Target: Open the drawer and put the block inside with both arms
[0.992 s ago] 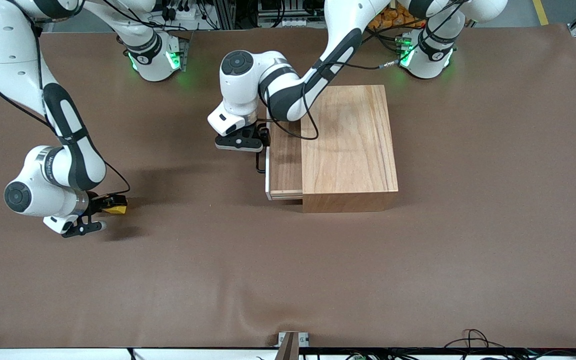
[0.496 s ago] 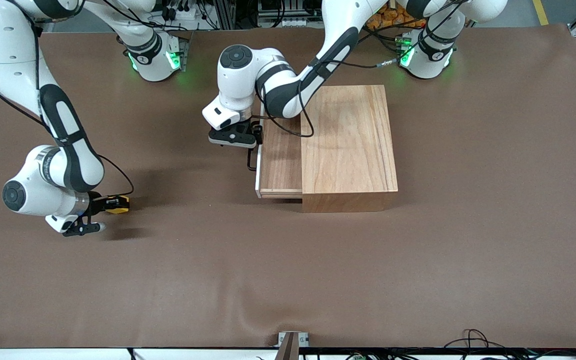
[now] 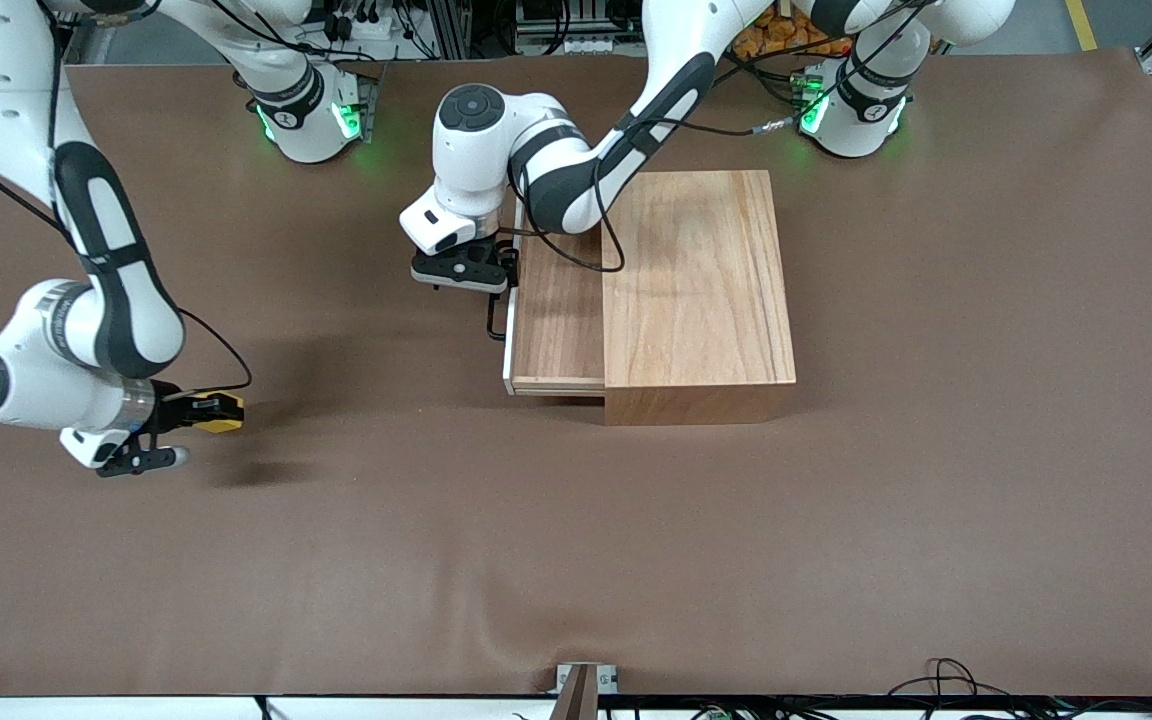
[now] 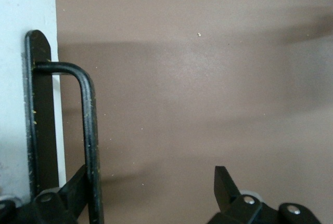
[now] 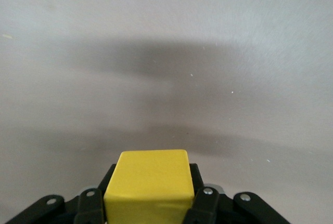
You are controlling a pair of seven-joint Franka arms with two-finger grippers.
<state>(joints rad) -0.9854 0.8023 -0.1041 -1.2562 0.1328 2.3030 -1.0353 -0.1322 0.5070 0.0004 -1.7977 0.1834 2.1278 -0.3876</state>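
We logged the drawer drawn further out by the left gripper, jaws apart hooking its handle, while the right gripper, clamped on the block, lifted over the bench toward the right arm's edge, so placement looked near.

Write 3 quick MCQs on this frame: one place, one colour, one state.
1. Where is the left gripper?
A. at the drawer's handle
B. over the box top
C. beside the block

2. What colour is the block?
A. red
B. yellow
C. blue

3. What state is the drawer in?
A. shut
B. lifted off the table
C. partly pulled out

Answers:
1. A: in the left wrist view one finger is hooked inside the wire handle with the gripper open.
2. B: the right gripper is shut on a yellow cube above the table.
3. C: its tray sticks out of the wooden box toward the right arm's end.
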